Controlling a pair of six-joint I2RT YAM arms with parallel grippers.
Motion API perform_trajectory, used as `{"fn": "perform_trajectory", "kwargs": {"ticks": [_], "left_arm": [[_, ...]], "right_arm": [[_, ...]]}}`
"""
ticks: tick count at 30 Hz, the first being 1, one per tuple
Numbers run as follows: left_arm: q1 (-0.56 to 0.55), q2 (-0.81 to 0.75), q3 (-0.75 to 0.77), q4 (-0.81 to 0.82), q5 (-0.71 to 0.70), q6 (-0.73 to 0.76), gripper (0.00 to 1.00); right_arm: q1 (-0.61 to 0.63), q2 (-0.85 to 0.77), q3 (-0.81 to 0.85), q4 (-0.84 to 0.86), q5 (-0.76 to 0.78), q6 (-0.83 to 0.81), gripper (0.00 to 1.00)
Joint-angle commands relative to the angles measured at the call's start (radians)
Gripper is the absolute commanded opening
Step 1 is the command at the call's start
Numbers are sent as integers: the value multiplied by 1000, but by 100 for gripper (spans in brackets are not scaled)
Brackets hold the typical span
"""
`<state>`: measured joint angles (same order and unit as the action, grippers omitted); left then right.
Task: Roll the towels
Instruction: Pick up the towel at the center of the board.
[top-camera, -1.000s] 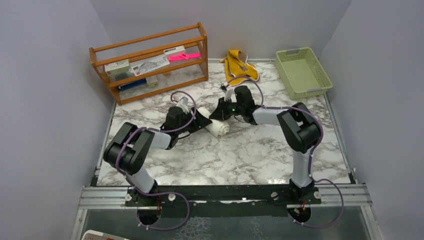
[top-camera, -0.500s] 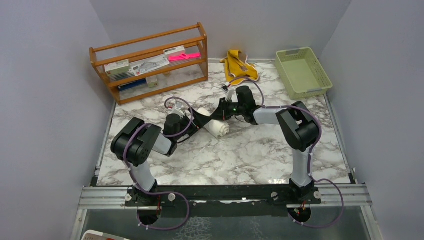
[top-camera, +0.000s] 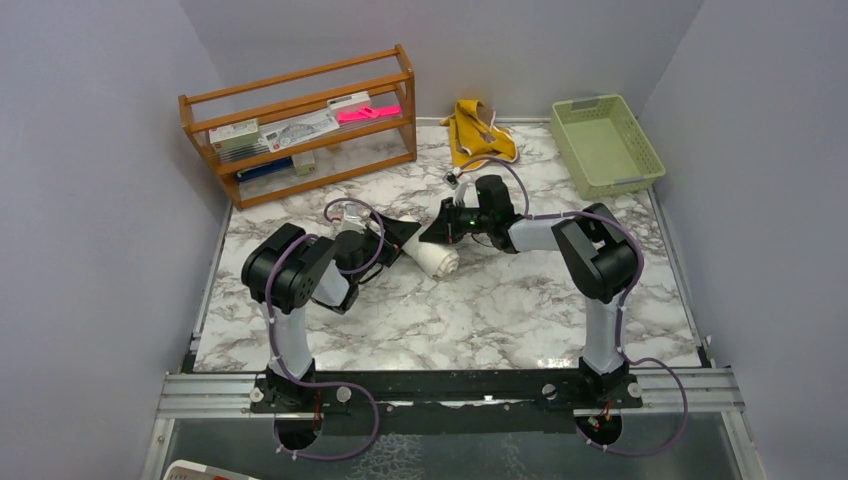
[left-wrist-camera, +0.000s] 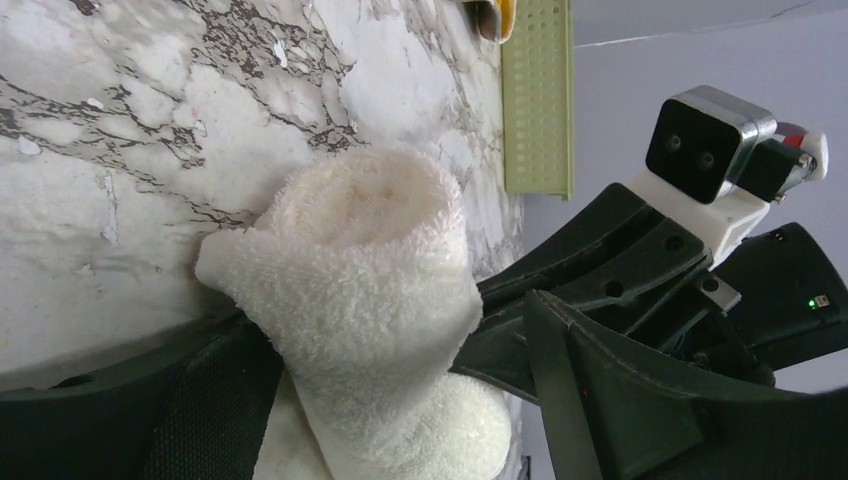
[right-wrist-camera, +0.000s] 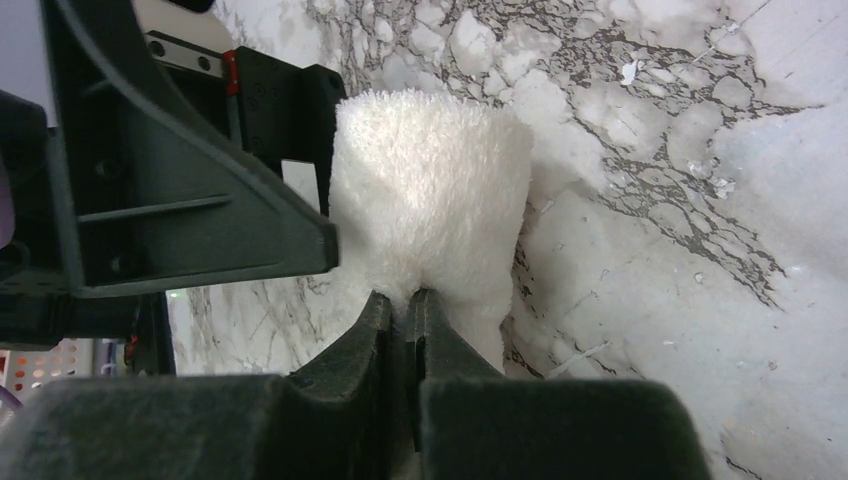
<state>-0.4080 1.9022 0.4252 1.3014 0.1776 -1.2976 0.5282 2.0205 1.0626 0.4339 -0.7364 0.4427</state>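
The cream-white towel (top-camera: 434, 258) lies rolled up on the marble table (top-camera: 500, 310), between both arms. In the left wrist view the roll (left-wrist-camera: 360, 280) sits between the wide-apart fingers (left-wrist-camera: 620, 390) of my left gripper (left-wrist-camera: 380, 325), which is open and straddles it. My right gripper (right-wrist-camera: 405, 300) is shut, its tips pinching a fold of the same roll (right-wrist-camera: 430, 190) from the other side. From above, the left gripper (top-camera: 410, 240) and right gripper (top-camera: 433, 237) meet at the roll. The mustard-yellow towel (top-camera: 480, 130) lies crumpled at the back.
A wooden shelf rack (top-camera: 300, 125) with papers and a pink item stands at the back left. The pale green basket (top-camera: 605, 143) sits at the back right. Grey walls close in both sides. The left gripper's finger (right-wrist-camera: 190, 200) fills the left of the right wrist view.
My left gripper has opened off the towel roll, and the left arm's elbow has swung right and drawn in. The roll and the right gripper have barely moved.
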Motion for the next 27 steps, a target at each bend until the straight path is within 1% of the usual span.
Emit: {"fn": "perform_trajectory", "kwargs": {"ticks": [1, 8, 15, 16, 17, 18, 20, 21, 22, 25, 27], "left_arm": [[-7, 68, 19, -6, -46, -17, 84], [-36, 86, 95, -151, -30, 59, 73], [-45, 95, 116, -173, -36, 84, 49], [-45, 92, 121, -185, -38, 92, 45], [-45, 87, 125, -198, -42, 104, 42], [-45, 79, 129, -216, -46, 117, 40], [-45, 57, 144, -268, -50, 160, 40], [-45, 43, 155, -296, -50, 188, 40], [-44, 30, 169, -329, -47, 227, 40], [-42, -13, 214, -424, -34, 349, 41], [-33, -36, 247, -462, 23, 424, 41]], "right_arm": [[5, -6, -23, 44, -83, 5, 1], [6, -11, -12, 55, -125, -3, 1], [5, -25, -10, 36, -157, -39, 2], [6, -17, 3, 15, -177, -51, 19], [6, -10, 25, -34, -194, -76, 39], [6, -6, 42, -89, -199, -108, 50], [3, -31, 27, -119, -186, -149, 65], [-1, -55, 6, -112, -173, -165, 84], [-8, -83, -18, -101, -162, -176, 90], [-48, -175, -83, -33, -150, -176, 91], [-80, -233, -150, 54, -135, -153, 92]]}}
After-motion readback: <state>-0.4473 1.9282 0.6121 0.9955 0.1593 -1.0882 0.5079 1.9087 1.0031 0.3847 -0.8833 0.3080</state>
